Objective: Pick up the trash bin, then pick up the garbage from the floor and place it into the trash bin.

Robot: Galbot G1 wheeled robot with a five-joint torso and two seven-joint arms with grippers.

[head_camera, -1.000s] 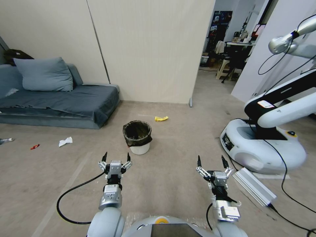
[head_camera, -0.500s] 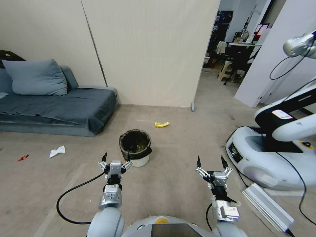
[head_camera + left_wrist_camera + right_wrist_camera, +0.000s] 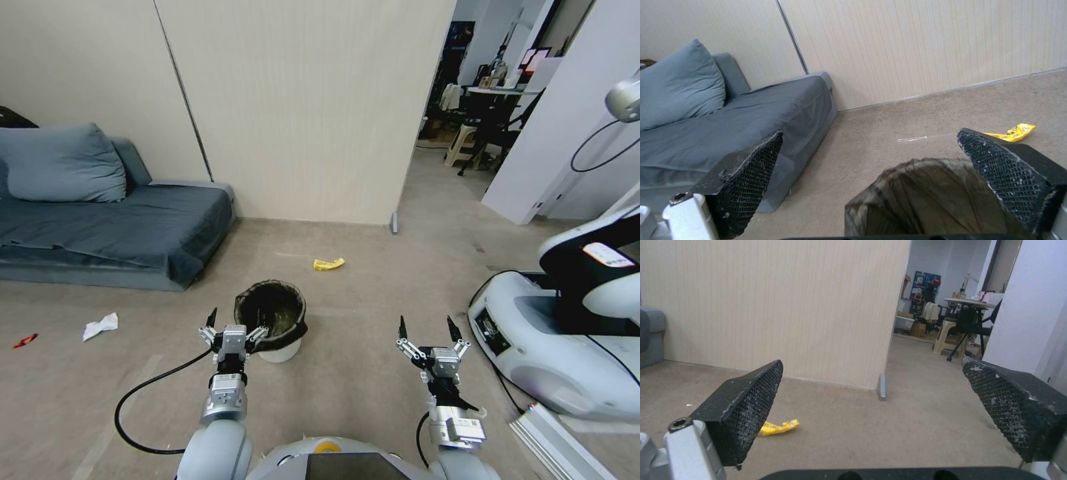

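head view: the trash bin (image 3: 272, 323) stands upright on the floor (image 3: 360, 373), well out from the wall, its black bag folded over the rim. the left gripper (image 3: 235, 319) hangs just at the bin's near-left rim, fingers spread wide and holding nothing. the right gripper (image 3: 424, 325) hovers over bare floor well to the right of the bin, likewise spread wide and empty. a yellow scrap (image 3: 329, 264) lies beyond the bin, toward the wall. a crumpled white tissue (image 3: 100, 326) and a small red wrapper (image 3: 24, 341) lie far to the left, in front of the grey sofa (image 3: 113, 230). another white robot base (image 3: 560, 340) sits at the right.

left wrist view: between the wide-open fingers (image 3: 746, 176) the bin's bag-lined mouth (image 3: 929, 196) sits close below, with the yellow scrap (image 3: 1014, 132) beyond it and the sofa (image 3: 706, 133) alongside.

right wrist view: the open fingers (image 3: 746, 400) frame bare floor (image 3: 907, 430) and the yellow scrap (image 3: 777, 427) near the wall.
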